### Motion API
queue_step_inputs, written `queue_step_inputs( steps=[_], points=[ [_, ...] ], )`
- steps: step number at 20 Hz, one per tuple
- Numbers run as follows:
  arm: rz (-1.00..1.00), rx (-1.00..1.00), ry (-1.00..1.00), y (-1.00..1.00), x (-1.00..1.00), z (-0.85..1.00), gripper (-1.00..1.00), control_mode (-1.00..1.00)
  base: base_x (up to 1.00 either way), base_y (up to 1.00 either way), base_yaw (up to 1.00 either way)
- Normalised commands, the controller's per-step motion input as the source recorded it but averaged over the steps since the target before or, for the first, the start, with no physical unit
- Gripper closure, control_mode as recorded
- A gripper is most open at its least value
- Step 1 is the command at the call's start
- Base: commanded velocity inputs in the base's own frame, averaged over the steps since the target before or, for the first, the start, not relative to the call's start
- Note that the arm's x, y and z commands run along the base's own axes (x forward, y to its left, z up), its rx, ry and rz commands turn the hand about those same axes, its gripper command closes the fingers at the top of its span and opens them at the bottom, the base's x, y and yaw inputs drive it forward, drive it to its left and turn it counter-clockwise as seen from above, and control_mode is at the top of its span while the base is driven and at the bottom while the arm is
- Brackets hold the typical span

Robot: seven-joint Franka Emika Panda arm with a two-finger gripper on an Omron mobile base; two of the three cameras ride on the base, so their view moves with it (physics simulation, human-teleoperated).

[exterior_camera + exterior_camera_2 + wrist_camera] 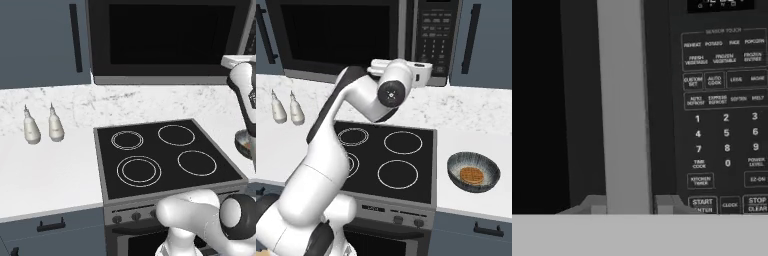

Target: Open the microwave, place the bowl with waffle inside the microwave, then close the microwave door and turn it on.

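The black microwave (170, 40) (356, 35) hangs above the stove, and its microwave door (336, 37) is closed. My gripper (630, 205) (423, 72) is up at the door's right edge. Its fingertips (594, 205) press on either side of the grey vertical door handle (623, 100), so it is shut on the handle. The button panel (724, 125) (436, 30) lies just right of the handle. The dark grey-blue bowl (473, 172) sits on the counter right of the stove with the brown waffle (472, 175) inside. In the left base view the bowl (245, 142) peeks out at the right edge, partly behind my arm.
A black four-ring stovetop (165, 155) (386, 155) lies below the microwave. Two pale shaker bottles (31, 127) (278, 110) stand on the white counter to its left. Blue-grey cabinet doors (45, 40) (481, 40) flank the microwave.
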Motion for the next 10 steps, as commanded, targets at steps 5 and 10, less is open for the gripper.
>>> queue_step_inputs(
  steps=[5, 10],
  points=[
    [0.0, 0.0, 0.03, 0.0, -0.97, 0.0, 1.0, -1.0, 0.0, 0.0, 0.0],
    [0.0, 0.0, 0.04, 0.03, -0.94, 0.0, 1.0, -1.0, 0.0, 0.0, 0.0]
  ],
)
